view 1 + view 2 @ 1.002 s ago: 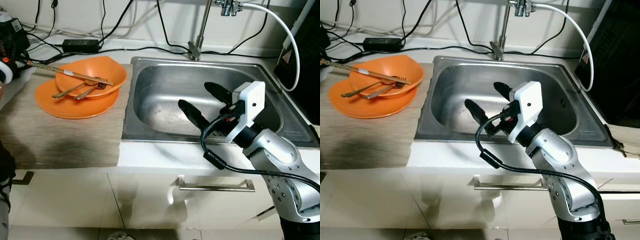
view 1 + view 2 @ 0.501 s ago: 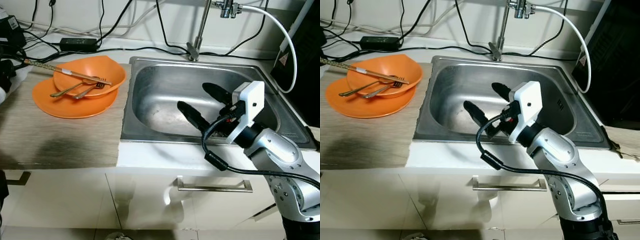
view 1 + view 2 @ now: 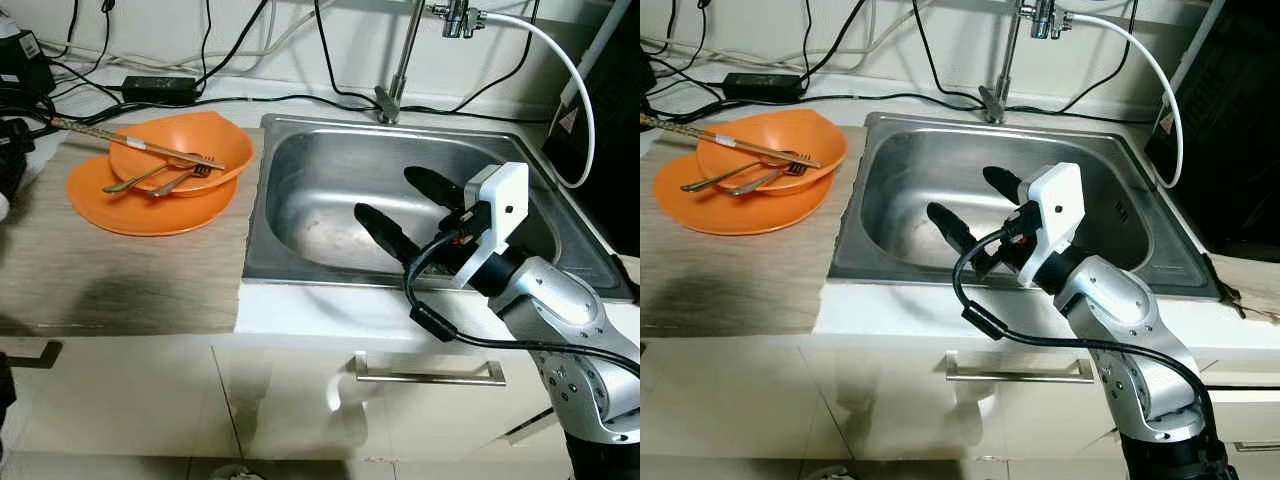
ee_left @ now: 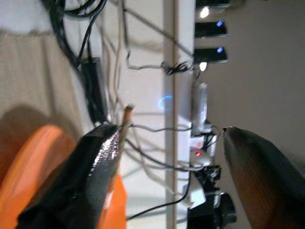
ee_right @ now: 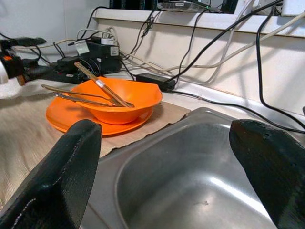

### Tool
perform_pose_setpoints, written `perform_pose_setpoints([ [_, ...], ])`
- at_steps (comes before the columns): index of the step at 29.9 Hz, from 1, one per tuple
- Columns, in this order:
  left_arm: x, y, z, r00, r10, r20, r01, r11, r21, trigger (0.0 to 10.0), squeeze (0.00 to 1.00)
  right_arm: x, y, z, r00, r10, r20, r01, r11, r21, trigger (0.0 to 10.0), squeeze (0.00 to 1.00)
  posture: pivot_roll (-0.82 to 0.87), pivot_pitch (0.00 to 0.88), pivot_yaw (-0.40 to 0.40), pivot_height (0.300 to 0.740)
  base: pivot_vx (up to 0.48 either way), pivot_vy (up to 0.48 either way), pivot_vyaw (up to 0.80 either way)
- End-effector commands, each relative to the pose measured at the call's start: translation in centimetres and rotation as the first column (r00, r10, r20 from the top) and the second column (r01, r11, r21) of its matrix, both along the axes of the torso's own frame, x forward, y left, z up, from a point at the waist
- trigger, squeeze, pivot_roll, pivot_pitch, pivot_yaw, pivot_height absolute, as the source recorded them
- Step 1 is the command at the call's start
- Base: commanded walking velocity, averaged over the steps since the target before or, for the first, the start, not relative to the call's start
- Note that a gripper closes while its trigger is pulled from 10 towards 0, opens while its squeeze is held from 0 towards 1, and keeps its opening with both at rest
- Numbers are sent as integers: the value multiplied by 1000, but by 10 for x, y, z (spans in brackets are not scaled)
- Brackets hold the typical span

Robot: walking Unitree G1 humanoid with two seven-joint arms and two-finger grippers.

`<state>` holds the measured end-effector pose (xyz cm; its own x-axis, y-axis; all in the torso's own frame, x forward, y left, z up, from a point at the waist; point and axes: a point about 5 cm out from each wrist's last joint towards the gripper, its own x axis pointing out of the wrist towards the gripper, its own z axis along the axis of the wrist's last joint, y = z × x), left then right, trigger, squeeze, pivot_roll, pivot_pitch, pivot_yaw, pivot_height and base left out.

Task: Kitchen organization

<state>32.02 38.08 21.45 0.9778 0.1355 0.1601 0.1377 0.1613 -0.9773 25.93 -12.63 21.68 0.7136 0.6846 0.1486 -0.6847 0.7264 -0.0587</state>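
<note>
My right gripper [image 3: 400,210] hangs over the near part of the steel sink [image 3: 300,160], fingers spread wide, nothing between them, tips pointing toward the counter on my left. Right arm's silver forearm [image 3: 560,300] comes in from the near right, with a black cable [image 3: 440,325] looping under the wrist, above the white cabinet front and its drawer handle [image 3: 430,370].

Left of the sink, on the wood-look mat [image 3: 110,270], sits an orange plate [image 3: 140,210] with an orange bowl [image 3: 185,150] on top of it. Chopsticks [image 3: 130,143] lie across the bowl, long axis running from the far left, past the rim, down to the right inside the bowl. A fork [image 3: 180,182] and a spoon [image 3: 145,180] rest across the bowl's near rim, handles pointing near-left over the plate, heads in the bowl near the chopstick tips.

In the left wrist view my left gripper [image 4: 167,157] is spread wide and empty, beside the orange dishes, aimed at the back wall wiring; blurry.

Farther back: tap [image 3: 400,60] behind the sink with a white hose [image 3: 570,80] arcing right, a black power adapter [image 3: 160,88] and cables [image 3: 300,98] along the wall.
</note>
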Motion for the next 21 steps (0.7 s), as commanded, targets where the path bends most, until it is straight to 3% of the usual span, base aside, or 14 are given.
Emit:
perform_pose_setpoints([
  [1,8,-9,-3,999,-17,-35,17,1000,15,10000,1000,0,-3,1,1000,3,1,-3,1000,-8,10000,0,-51,0,-45,740,0,0,0],
  [21,40,-47,3,998,-51,-38,54,995,80,10000,1000,-8,-6,-3,1000,4,-14,-4,1000,-30,10000,0,-92,0,-31,740,0,0,0],
])
